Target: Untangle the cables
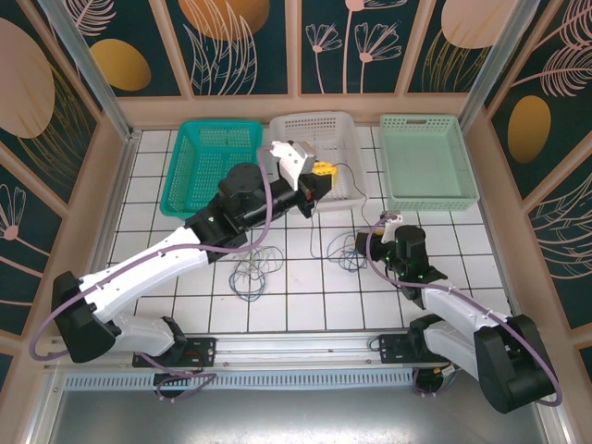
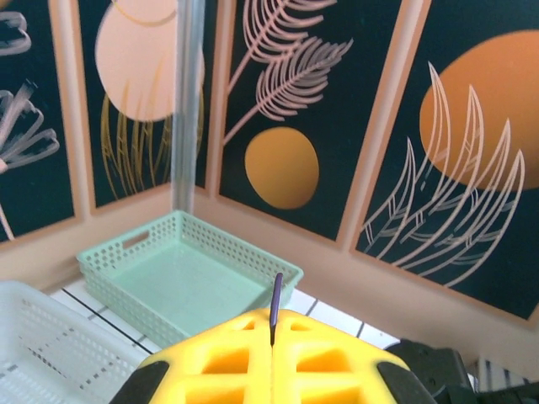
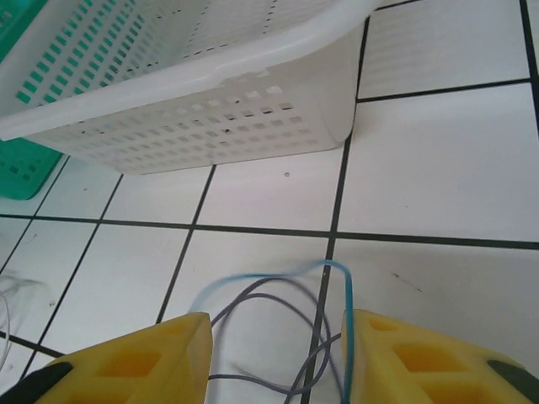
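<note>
Little is done: the left gripper (image 1: 324, 172) pinches one dark cable (image 2: 276, 295) by the white basket (image 1: 314, 118). At the basket's five o'clock the right gripper (image 3: 276, 337) stands spread around blue and grey cables (image 3: 261, 284). A tangle (image 1: 254, 275) lies at seven.

The table (image 1: 296, 310) is surfaced in white tiles with dark grout and enclosed by dark walls (image 1: 245, 46) painted with leaves and orange discs.
</note>
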You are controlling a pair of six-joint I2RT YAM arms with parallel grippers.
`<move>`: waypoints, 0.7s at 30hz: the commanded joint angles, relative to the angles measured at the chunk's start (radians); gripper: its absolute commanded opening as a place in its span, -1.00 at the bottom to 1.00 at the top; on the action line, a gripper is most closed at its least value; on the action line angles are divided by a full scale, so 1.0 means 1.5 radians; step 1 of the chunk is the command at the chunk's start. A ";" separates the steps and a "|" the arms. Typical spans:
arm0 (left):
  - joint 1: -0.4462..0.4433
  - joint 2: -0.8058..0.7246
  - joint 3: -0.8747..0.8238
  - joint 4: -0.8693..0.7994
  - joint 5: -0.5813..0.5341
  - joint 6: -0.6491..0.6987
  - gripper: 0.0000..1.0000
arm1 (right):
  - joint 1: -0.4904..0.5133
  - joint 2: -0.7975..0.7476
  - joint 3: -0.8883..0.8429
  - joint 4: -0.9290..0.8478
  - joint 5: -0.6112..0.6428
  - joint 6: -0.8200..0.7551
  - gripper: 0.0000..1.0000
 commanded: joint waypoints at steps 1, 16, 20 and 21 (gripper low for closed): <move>-0.002 -0.032 0.033 0.033 -0.029 0.026 -0.90 | -0.004 0.010 0.006 -0.018 0.024 0.020 -0.09; -0.002 -0.015 0.132 0.022 -0.079 0.077 -0.89 | -0.011 0.065 0.019 -0.017 0.029 0.031 -0.09; 0.000 -0.011 0.162 0.038 -0.093 0.092 -0.88 | -0.014 0.081 0.024 -0.018 0.034 0.036 -0.08; 0.000 -0.009 0.171 0.043 -0.095 0.095 -0.88 | -0.014 0.085 0.025 -0.019 0.036 0.037 -0.09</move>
